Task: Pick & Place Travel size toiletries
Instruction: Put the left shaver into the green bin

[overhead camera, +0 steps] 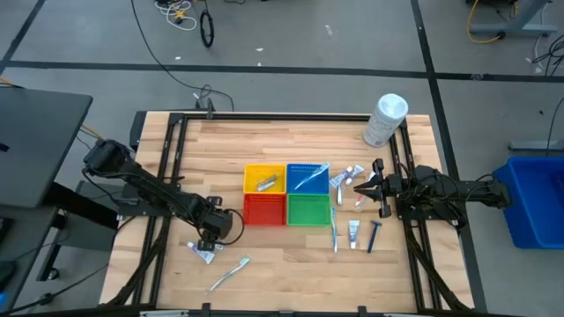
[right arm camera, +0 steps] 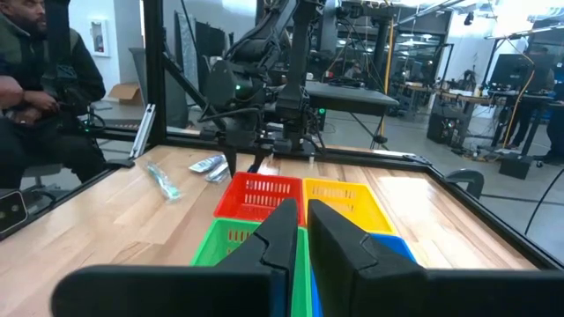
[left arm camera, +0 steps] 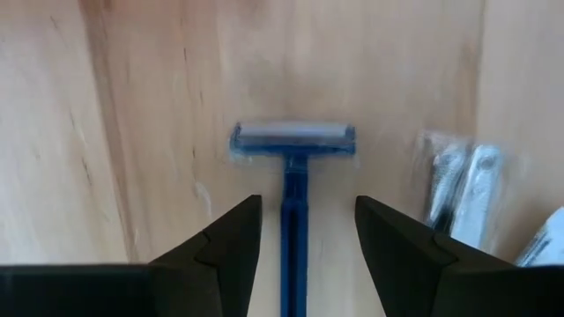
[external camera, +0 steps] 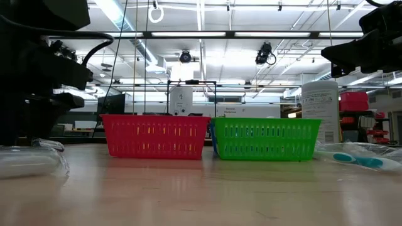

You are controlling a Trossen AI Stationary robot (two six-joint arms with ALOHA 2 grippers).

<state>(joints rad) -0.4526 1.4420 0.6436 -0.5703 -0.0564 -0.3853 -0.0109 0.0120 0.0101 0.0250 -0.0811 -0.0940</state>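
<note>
Over on the left side of the wooden table (overhead camera: 229, 150), the left gripper (left arm camera: 302, 231) hangs low with its two dark fingers spread apart, straddling the handle of a slim blue plastic razor (left arm camera: 293, 167) that lies flat on the boards, not yet pinched. Just beside it sit a couple of crinkly silvery packets (left arm camera: 463, 189), and nearer the front edge a pale clear-wrapped toothbrush (overhead camera: 229, 272). My worry is that the razor lies so flat the fingertips may scrape the wood or skid off the thin handle, or nudge the packets as they close.

In the middle stand four small plastic mesh baskets: the yellow basket (overhead camera: 248, 173) holds a silvery item, the blue basket (overhead camera: 324, 185) a pale wrapped piece, while the red basket (overhead camera: 250, 215) and green basket (overhead camera: 308, 211) look bare. Right of them lie more small tubes (overhead camera: 353, 232), another toothbrush (overhead camera: 334, 231) and a dark razor (overhead camera: 374, 235). The right gripper (overhead camera: 367, 186) waits there, fingers nearly together, holding nothing.
</note>
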